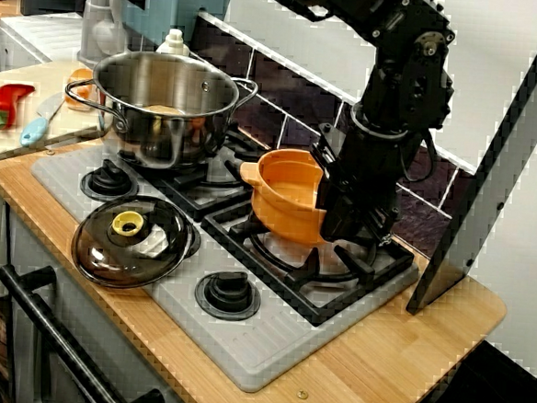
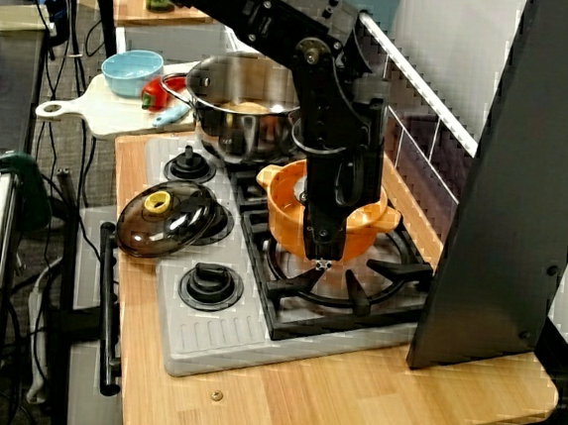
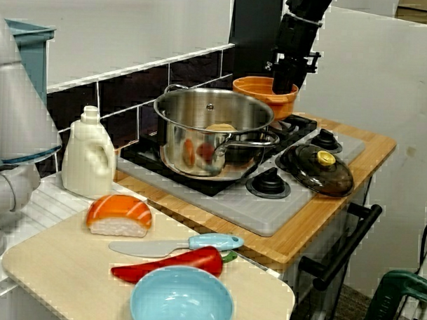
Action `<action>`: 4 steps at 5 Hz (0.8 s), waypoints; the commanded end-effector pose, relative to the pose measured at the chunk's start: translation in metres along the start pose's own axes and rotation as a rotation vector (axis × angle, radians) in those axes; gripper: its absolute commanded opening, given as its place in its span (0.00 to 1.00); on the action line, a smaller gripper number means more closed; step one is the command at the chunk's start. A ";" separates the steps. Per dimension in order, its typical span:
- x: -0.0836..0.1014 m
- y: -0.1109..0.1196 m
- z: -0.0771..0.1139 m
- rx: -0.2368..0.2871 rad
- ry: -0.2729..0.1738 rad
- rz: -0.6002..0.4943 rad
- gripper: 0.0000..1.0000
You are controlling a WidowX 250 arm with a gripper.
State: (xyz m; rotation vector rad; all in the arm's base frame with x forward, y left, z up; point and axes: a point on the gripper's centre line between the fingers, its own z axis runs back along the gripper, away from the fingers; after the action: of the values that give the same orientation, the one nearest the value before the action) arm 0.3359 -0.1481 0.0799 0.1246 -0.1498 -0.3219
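Observation:
In the close stove view my gripper [image 1: 327, 231] is shut on the near rim of an orange pot [image 1: 285, 198]. The pot hangs tilted just above the right rear burner grate [image 1: 337, 273]. Seen from high on the side, the gripper [image 2: 320, 257] comes straight down over the orange pot [image 2: 347, 228], with one finger inside the rim and one outside. From the cutting board side, the gripper [image 3: 283, 84] and orange pot [image 3: 259, 93] stand behind a large steel pot [image 3: 207, 135], which holds something tan.
The steel pot [image 1: 173, 121] sits on the left rear burner. A dark glass lid [image 1: 141, 246] with a yellow knob lies on the stove's front edge, over the control knobs. A cutting board [image 3: 62, 267] carries sushi, a red pepper, a knife and a blue bowl [image 3: 182, 299]. A dark slanted panel [image 1: 491, 180] stands at the right.

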 end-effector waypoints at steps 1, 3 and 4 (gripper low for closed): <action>0.001 0.006 0.022 0.000 -0.068 0.008 1.00; 0.000 0.008 0.023 -0.003 -0.066 0.015 1.00; -0.001 0.010 0.024 -0.008 -0.059 0.021 1.00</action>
State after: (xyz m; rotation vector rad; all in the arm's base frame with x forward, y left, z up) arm 0.3345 -0.1448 0.0786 0.1262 -0.1351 -0.3103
